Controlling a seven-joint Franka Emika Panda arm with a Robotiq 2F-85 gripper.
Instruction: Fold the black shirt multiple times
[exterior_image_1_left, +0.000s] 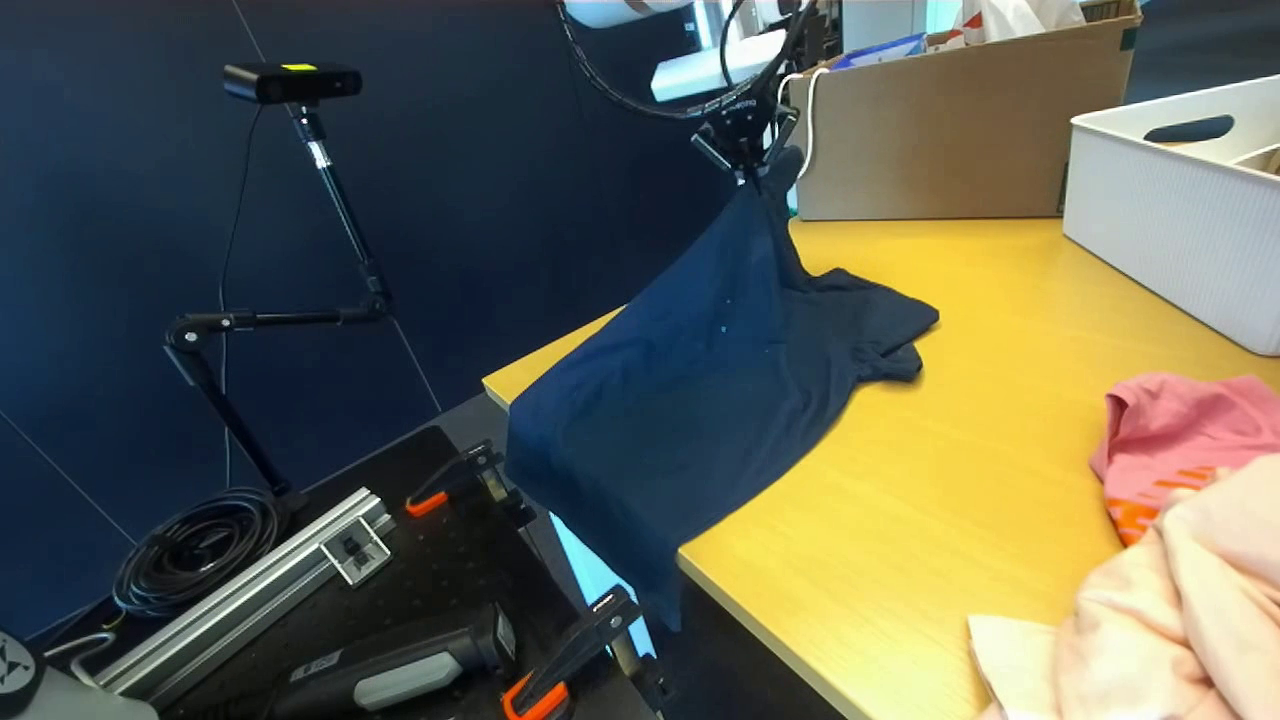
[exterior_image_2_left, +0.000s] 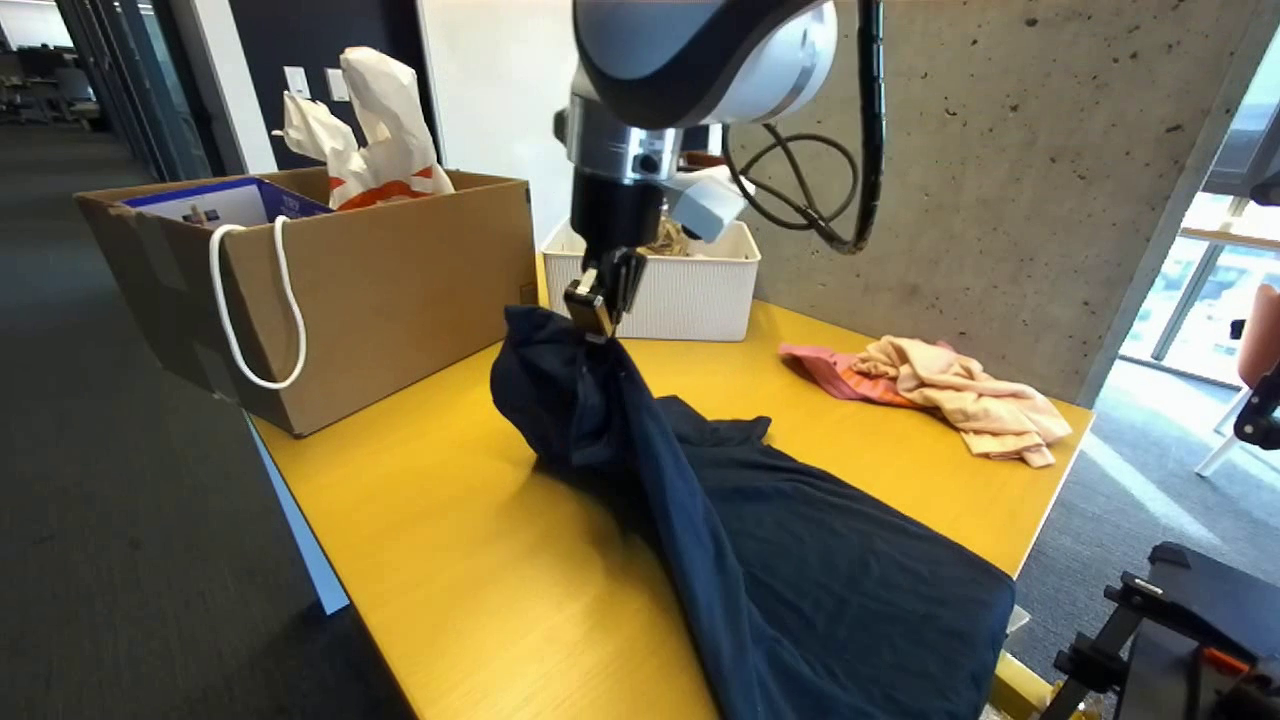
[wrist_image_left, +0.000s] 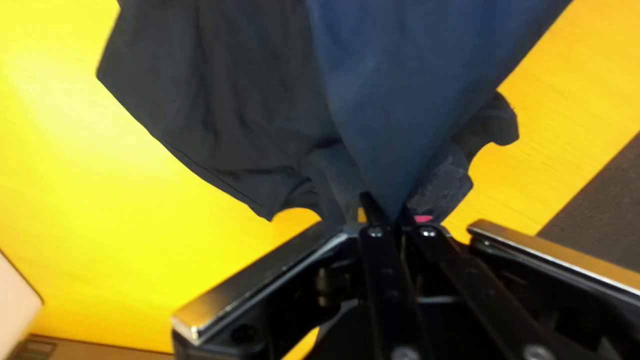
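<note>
The black shirt (exterior_image_1_left: 690, 400) lies over the yellow table, and its lower end hangs over the table edge in an exterior view. My gripper (exterior_image_1_left: 745, 178) is shut on a part of the shirt and holds it raised above the table. In an exterior view the gripper (exterior_image_2_left: 598, 335) pinches the cloth, with a bunched fold hanging beside it and the rest of the shirt (exterior_image_2_left: 850, 560) sloping down to the table. In the wrist view the cloth (wrist_image_left: 400, 100) narrows to a point between the fingertips (wrist_image_left: 390, 212). The collar cannot be made out.
A cardboard box (exterior_image_2_left: 420, 310) and a white bin (exterior_image_2_left: 690, 290) stand at the table's far side. A pink cloth (exterior_image_1_left: 1180, 430) and a pale peach cloth (exterior_image_1_left: 1180, 600) lie on the table (exterior_image_1_left: 1000, 400). Clamps (exterior_image_1_left: 590, 640) and a camera stand (exterior_image_1_left: 280, 320) are beyond the table edge.
</note>
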